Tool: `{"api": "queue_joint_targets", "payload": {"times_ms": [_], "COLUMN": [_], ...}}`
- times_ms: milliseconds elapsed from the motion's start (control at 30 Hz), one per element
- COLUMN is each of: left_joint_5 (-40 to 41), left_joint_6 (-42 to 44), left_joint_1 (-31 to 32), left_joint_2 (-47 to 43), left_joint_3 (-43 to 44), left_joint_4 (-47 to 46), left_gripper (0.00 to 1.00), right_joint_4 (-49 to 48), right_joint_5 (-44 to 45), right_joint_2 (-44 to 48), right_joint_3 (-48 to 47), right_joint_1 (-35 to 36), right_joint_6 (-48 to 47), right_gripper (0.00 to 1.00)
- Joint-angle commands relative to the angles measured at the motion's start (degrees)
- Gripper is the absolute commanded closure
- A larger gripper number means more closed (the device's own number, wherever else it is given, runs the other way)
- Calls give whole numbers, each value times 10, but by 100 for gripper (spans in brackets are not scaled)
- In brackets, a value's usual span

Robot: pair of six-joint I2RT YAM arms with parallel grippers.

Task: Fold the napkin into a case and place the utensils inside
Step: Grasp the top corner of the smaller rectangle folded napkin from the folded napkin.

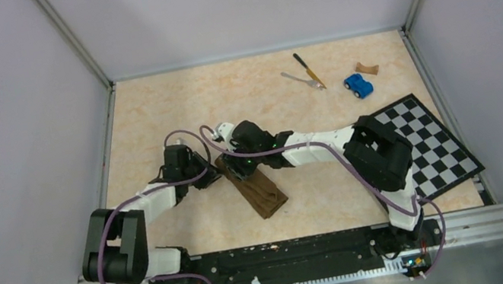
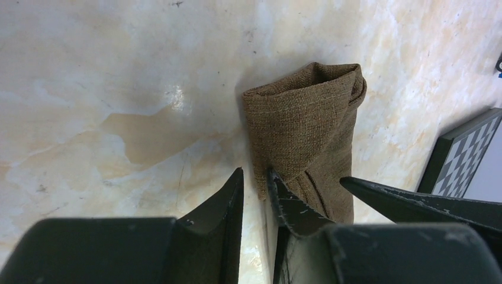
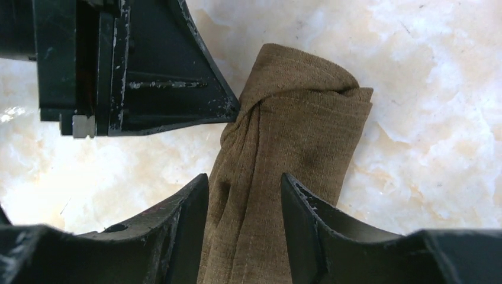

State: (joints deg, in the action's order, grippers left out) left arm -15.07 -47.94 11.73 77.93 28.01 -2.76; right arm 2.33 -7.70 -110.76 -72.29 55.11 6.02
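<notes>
The dark brown napkin (image 1: 259,191) lies on the table folded into a long narrow strip, the case shape. Both grippers meet at its far left end. In the left wrist view my left gripper (image 2: 256,188) stands narrowly open, the cloth's (image 2: 305,127) side edge between its tips and one fingertip (image 2: 278,192) resting on the cloth. My right gripper (image 3: 245,192) is open over the strip's side edge. The utensils lie far back: a black-handled knife (image 1: 309,70) and a silver fork (image 1: 302,80), side by side.
A blue toy car (image 1: 358,85) and a small brown piece (image 1: 367,68) sit at the back right. A black-and-white checkered board (image 1: 428,143) lies on the right, under the right arm's elbow. Walls enclose the table on three sides.
</notes>
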Motion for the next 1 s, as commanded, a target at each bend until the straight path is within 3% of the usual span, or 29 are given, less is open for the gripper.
{"api": "queue_joint_targets", "payload": {"times_ms": [0, 133, 467, 633, 967], "left_joint_5": [0, -5, -12, -27, -35], "left_joint_6": [-5, -8, -19, -26, -36], "left_joint_1": [-2, -2, -2, -2, 0], "left_joint_2": [6, 7, 3, 18, -7], "left_joint_3": [-4, -12, -37, -48, -72], "left_joint_4": [-37, -46, -66, -90, -115], "left_gripper": [76, 77, 80, 85, 91], "right_joint_4": [-3, -6, -40, -54, -76], "right_joint_5": [37, 54, 75, 75, 56], "right_joint_2": [-24, -45, -62, -71, -81], "right_joint_3": [-44, -54, -59, -70, -89], "right_joint_1": [12, 20, 26, 26, 26], "right_joint_6": [-23, -24, -10, 17, 67], "right_gripper": [52, 53, 68, 100, 100]}}
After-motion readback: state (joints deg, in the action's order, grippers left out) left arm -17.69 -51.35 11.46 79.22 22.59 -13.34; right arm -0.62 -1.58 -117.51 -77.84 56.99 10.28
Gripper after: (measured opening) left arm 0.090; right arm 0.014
